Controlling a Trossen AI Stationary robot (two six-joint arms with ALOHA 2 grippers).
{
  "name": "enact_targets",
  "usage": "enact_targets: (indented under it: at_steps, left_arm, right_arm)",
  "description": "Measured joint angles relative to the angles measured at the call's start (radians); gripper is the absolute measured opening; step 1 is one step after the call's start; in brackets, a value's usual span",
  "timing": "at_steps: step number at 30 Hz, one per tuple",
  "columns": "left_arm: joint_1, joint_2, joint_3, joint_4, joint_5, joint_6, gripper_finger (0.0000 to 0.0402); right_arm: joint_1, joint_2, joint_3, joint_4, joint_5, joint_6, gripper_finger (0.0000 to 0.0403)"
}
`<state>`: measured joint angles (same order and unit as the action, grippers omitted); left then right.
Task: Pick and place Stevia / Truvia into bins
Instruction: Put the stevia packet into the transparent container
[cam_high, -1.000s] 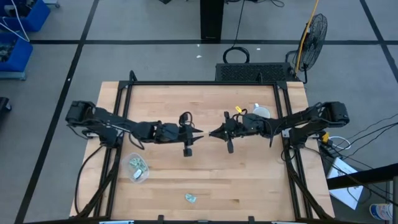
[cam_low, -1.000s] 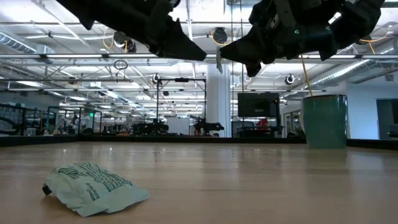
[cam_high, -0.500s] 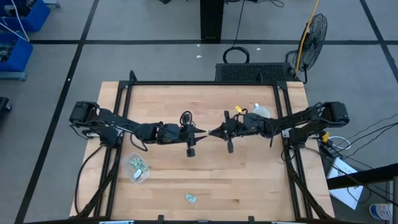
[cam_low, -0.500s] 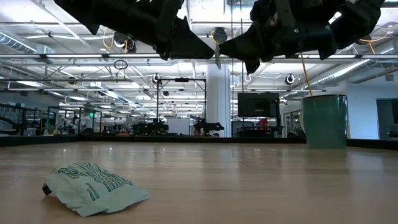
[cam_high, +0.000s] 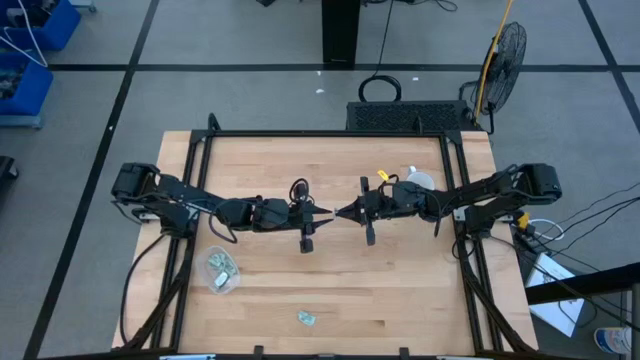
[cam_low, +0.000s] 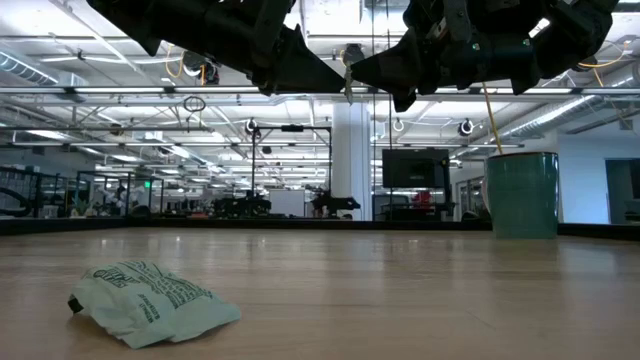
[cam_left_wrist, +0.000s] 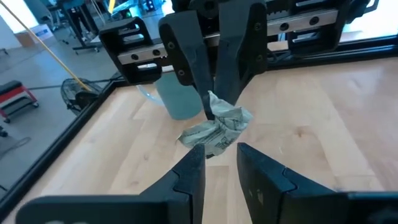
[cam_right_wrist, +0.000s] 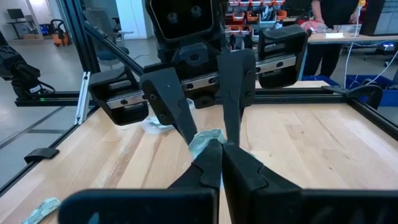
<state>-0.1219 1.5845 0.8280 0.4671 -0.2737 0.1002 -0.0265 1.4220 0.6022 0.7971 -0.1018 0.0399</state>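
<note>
Pale wood makes up the table (cam_high: 330, 270), framed by a black rail and filling the middle of the high view; the two dark arms reach in from its left and right edges and meet tip to tip just above centre; the left gripper (cam_high: 322, 214) points right with its fingers parted around a narrow gap, and the right gripper (cam_high: 343, 212) points left with its fingers closed on a crumpled pale green sachet (cam_left_wrist: 219, 127); in the left wrist view that packet hangs between the right gripper's fingers, just beyond the left gripper's open tips; in the low view both grippers hang at the top of the frame, well above the wood. A dark green mug (cam_low: 522, 194) stands at the right in the low view, near the table's far edge, behind the right arm; the clear tub (cam_high: 222, 270) sits lower left in the high view with several sachets inside; another green sachet (cam_high: 307, 318) lies alone near the bottom centre, well apart from tub and grippers.
</note>
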Motion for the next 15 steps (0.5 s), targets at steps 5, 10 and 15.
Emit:
enact_targets:
  at_steps: [5, 10, 15]
  left_arm:
    - [0.0, 0.0, 0.0, 0.0, -0.004, 0.011, 0.0127]
    - [0.001, 0.0, 0.0, 0.0, -0.021, 0.013, 0.0182]
    - [0.013, 0.0, 0.0, 0.024, -0.023, 0.021, 0.0208]
  right_arm:
    - [0.0, 0.0, 0.0, 0.0, 0.0, 0.0, 0.0]
    - [0.0, 0.0, 0.0, 0.0, 0.0, 0.0, 0.0]
    - [0.0, 0.0, 0.0, 0.017, 0.0, 0.0, 0.0]
